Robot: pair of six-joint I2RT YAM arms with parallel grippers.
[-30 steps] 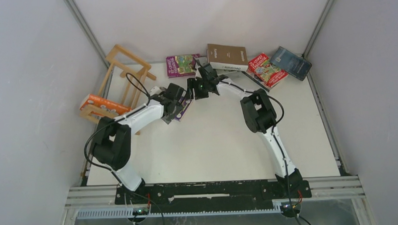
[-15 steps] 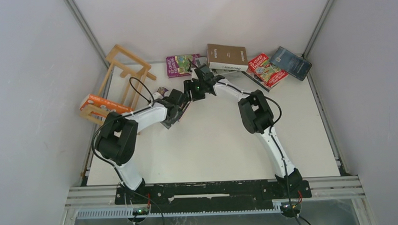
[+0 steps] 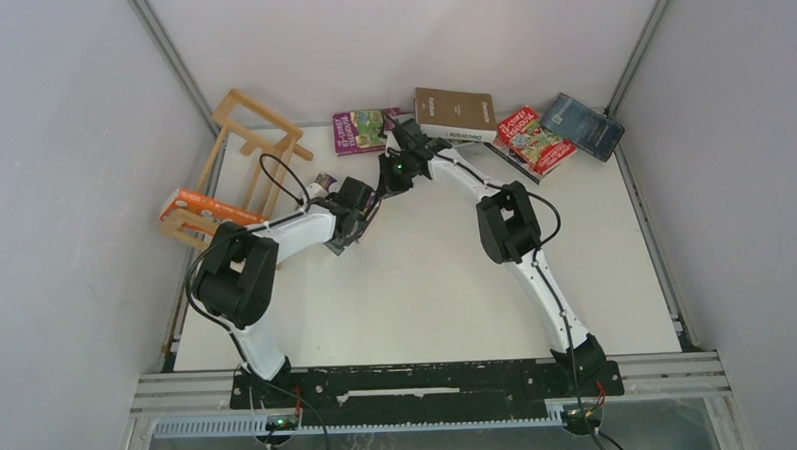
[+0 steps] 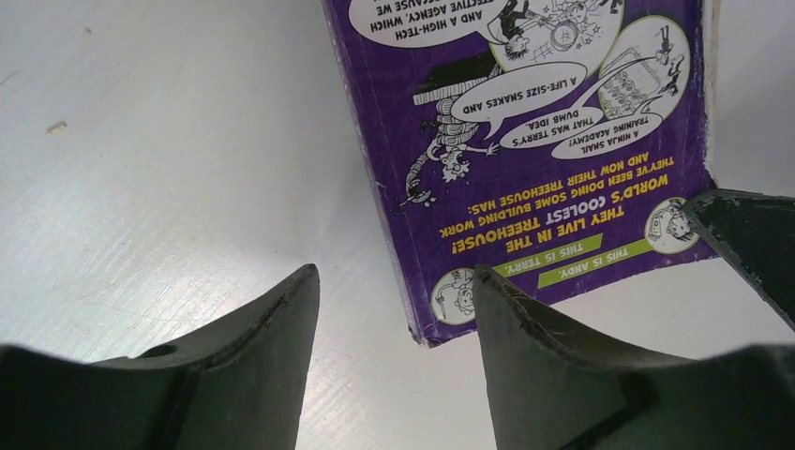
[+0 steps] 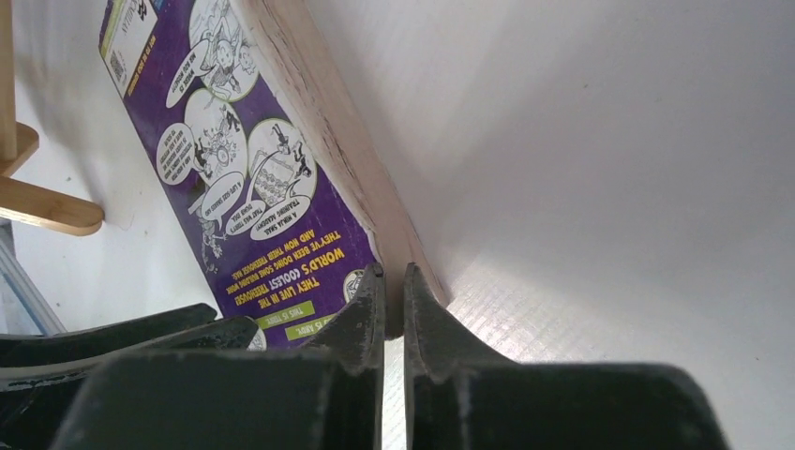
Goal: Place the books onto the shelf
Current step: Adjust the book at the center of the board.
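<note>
Table (image 3: 427, 284): the rear row has not changed, with second purple book (image 3: 363, 129), brown book (image 3: 456, 111), red book (image 3: 534, 138) and dark blue book (image 3: 583, 125). Shelf (image 3: 256, 140) sits tilted at the rear left as before, orange book (image 3: 199, 207) in it. Both arms are about as close together as a second ago. Purple paperback (image 4: 525, 122) lies between them, off the shelf. Right gripper (image 5: 391, 281) was wide apart and is now closed and empty at the paperback's corner. Left gripper (image 4: 394, 281) has its fingers spread as before, gripping nothing, with the paperback's corner just beside one finger.
</note>
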